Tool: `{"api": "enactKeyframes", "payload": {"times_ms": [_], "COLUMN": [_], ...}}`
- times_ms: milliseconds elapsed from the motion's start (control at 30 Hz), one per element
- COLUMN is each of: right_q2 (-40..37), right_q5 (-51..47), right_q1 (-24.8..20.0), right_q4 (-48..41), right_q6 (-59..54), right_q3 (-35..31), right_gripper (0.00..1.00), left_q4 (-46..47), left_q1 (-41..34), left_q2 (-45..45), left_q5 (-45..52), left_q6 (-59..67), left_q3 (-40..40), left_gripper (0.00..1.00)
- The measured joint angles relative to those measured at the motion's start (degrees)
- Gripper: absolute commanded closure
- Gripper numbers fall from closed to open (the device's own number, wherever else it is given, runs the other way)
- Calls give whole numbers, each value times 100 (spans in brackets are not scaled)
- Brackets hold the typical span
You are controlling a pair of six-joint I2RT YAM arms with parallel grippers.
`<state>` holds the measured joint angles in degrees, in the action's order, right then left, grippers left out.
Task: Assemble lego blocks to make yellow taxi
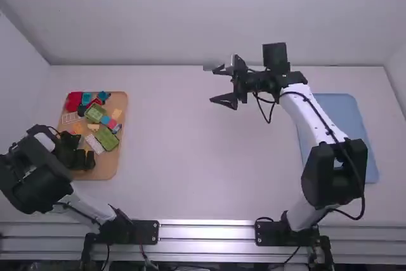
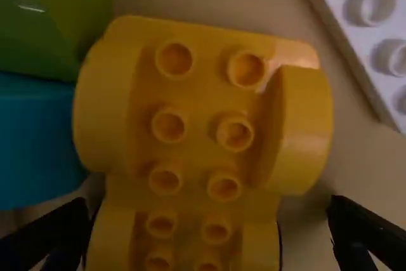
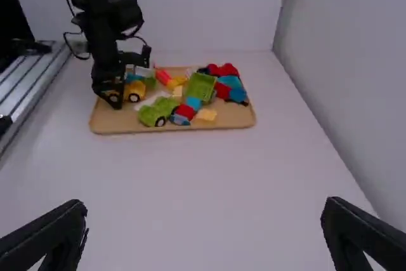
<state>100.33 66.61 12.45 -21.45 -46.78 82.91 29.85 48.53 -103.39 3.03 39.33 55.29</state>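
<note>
end effector states and position of the yellow base

the yellow base [image 2: 206,118] lies studs up on the tray [image 1: 108,170], at the tray's near end. the tray is located by the left edge of the surface [image 1: 190,157].

left end effector [image 1: 82,160]: released; fingers set apart, one on each side of the yellow base.

right end effector [image 1: 222,85]: released; fingers spread, between them only air, above the far part of the surface, right of its middle.

adjacent parts: a blue block [image 2: 38,144] and a green block [image 2: 57,30] sit just beside the yellow base; a white studded plate [image 2: 374,49] lies apart from it. a blue mat [image 1: 346,118] lies by the surface's right edge.
</note>
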Motion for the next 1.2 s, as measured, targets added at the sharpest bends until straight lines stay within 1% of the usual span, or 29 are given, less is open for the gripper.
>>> {"api": "enactKeyframes", "payload": {"times_ms": [33,67,167,333,533,600,633,700,800,833,900,967,1033,1100,1133,1167,1200], "right_q2": [0,0,0,0,0,0,0,0,0,0,0,0,0,0,0,0,0], "right_q5": [-28,-28,-96,-96,-70,-72,-74,-70,-74,-74,-81,-79,-76,-72,-66,-63,-48], "right_q1": [35,35,42,-31,-129,-138,-138,-138,-142,-142,-173,-195,-225,-234,-234,-234,-234], "right_q4": [9,9,28,26,26,26,26,28,28,28,26,26,26,26,26,26,26], "right_q6": [-2,-2,-9,2,-15,-9,-9,-15,0,0,-9,-2,-2,-2,4,7,11], "right_q3": [2,2,0,0,0,0,0,2,0,0,0,0,0,0,0,2,0], "right_gripper": [2,2,1,1,1,1,1,1,1,1,1,1,1,1,1,1,1], "left_q4": [22,22,17,96,584,730,863,1043,1685,1685,2190,2321,2365,2173,1956,1930,1775], "left_q1": [0,0,0,0,0,0,0,-2,-13,-13,-74,-149,-444,-811,-1152,-1191,-1558], "left_q2": [-28,-28,-70,-101,-192,-214,-225,-225,-225,-225,-208,-164,74,341,568,595,815], "left_q5": [7,7,26,35,-179,-173,-149,-96,-33,-33,-24,-26,-37,-111,-199,-208,-289], "left_q6": [-2,-2,-33,-48,-155,-192,-205,-229,-490,-490,-671,-739,-833,-872,-903,-905,-935], "left_q3": [24,24,76,136,328,413,525,695,1307,1307,1725,1827,1880,1851,1788,1781,1694], "left_gripper": [13,13,36,33,41,41,44,44,49,49,53,55,55,55,55,55,52]}}
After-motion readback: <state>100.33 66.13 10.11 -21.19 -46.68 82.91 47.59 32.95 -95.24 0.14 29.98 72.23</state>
